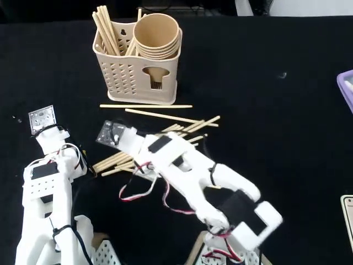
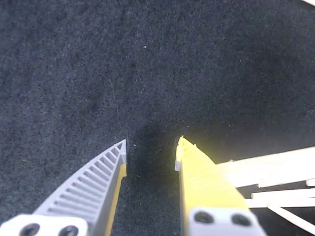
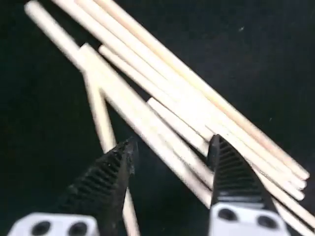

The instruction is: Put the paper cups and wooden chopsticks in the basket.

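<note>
1. Standing upright in the upper left-centre of the high view, a beige perforated plastic basket (image 1: 132, 83) rests on the black cloth-covered table (image 1: 265, 138).
2. A nested stack of tan paper cups (image 1: 157, 36) sits in the basket's right compartment. A bundle of pale wooden chopsticks (image 1: 107, 30) leans in its left compartment.
3. Below the basket in that frame, loose chopsticks (image 1: 146, 106) lie flat on the cloth. Two long single sticks are nearest the basket, and a fanned pile runs from the middle toward the lower left.
4. The white right arm (image 1: 187, 171) stretches diagonally from the lower centre of the high view up to that pile, and its wrist covers part of it.
5. The right wrist view adds detail on the claw. The right gripper (image 3: 173, 142) has its two black ribbed fingers spread apart, with several sticks of the pile (image 3: 187, 98) crossing the gap between them. Whether the fingers touch the sticks cannot be told.
6. The white left arm (image 1: 47, 187) occupies the lower left corner of the high view.
7. In the left wrist view, the left gripper (image 2: 151, 145) has one grey and one yellow finger, parted with nothing between them. It is over bare cloth, and stick ends (image 2: 275, 164) lie just beside the yellow finger.
8. A purple-rimmed container (image 1: 345, 88) sits at the right edge of the high view, well apart from the basket.
</note>
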`<state>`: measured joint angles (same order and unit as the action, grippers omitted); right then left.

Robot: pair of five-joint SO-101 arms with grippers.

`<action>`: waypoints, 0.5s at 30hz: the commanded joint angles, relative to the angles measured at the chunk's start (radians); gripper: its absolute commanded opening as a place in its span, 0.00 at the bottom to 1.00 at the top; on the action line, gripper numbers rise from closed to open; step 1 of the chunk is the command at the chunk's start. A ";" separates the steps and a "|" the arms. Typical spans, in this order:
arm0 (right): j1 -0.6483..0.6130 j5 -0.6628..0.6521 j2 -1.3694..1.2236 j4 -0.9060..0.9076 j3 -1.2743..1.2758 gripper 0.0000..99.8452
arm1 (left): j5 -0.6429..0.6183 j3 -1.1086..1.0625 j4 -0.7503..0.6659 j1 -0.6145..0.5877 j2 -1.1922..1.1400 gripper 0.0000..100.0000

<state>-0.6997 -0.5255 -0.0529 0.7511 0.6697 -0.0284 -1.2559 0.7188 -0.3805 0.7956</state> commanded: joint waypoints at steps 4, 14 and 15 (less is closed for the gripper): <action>0.035 -0.008 -0.041 0.003 -0.058 0.01 | -0.002 0.005 -0.012 -0.002 0.025 0.17; 0.043 -0.006 0.143 0.130 -0.044 0.01 | -0.002 0.005 -0.012 -0.002 0.025 0.17; 0.041 -0.006 0.162 0.140 -0.044 0.01 | -0.002 0.005 -0.012 -0.002 0.025 0.17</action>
<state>-0.6767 -0.5271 0.0130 0.8554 0.6314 -0.0284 -1.2559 0.7188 -0.3805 0.7956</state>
